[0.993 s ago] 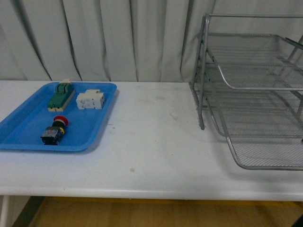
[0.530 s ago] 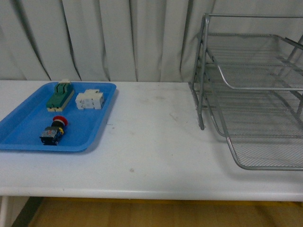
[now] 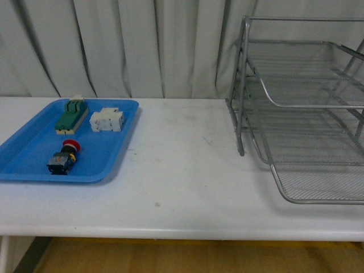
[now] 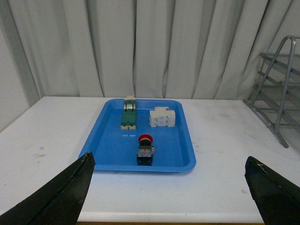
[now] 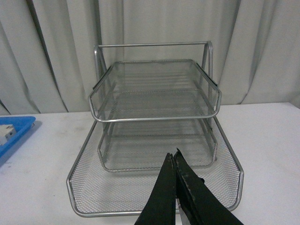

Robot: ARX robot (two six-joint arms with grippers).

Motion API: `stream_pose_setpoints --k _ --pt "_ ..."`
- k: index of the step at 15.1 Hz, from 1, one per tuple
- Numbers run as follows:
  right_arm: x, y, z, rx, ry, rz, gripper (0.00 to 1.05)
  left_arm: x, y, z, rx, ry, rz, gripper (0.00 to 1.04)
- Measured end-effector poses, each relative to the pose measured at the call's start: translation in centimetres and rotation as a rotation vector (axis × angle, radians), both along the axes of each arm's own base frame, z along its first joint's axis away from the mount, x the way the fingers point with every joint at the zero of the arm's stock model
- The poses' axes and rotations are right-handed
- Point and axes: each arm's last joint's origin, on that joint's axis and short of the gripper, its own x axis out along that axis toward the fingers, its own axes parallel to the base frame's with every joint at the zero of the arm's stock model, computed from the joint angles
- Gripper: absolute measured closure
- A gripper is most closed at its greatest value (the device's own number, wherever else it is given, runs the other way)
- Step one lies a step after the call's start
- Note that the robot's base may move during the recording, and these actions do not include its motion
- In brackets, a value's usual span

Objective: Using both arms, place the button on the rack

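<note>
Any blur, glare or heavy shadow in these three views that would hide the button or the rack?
Front view: soft, hazy focus; the button is small, its detail smeared; the rack runs off the right edge. Left wrist view: even light, no glare, button crisper; the left gripper shows as black silhouettes. Right wrist view: rack mesh clear; the right gripper is dark, unfocused.

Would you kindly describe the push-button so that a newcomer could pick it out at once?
Look at the blue tray on the left of the white table. The button lies nearest the tray's front edge, apart from the green switch block and white block behind it. It alone has a red cap and a dark body.
</note>
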Motion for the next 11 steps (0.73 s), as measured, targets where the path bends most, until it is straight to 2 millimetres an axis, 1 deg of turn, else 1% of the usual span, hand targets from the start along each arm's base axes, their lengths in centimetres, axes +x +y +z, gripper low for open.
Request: stream_pose_setpoints --k 2,3,11 --pt "-0.9 0.0 0.1 0.000 0.032 0.000 1.03 0.0 0.0 0.0 0.000 0.000 0.000 0.07" --pt "-1.4 0.0 0.3 0.000 0.017 0.000 1.03 0.0 0.0 0.0 0.000 0.000 0.000 0.07" --pt "-2.9 0.0 0.3 0.000 0.023 0.000 1.03 0.0 0.0 0.0 0.000 0.000 0.000 0.07"
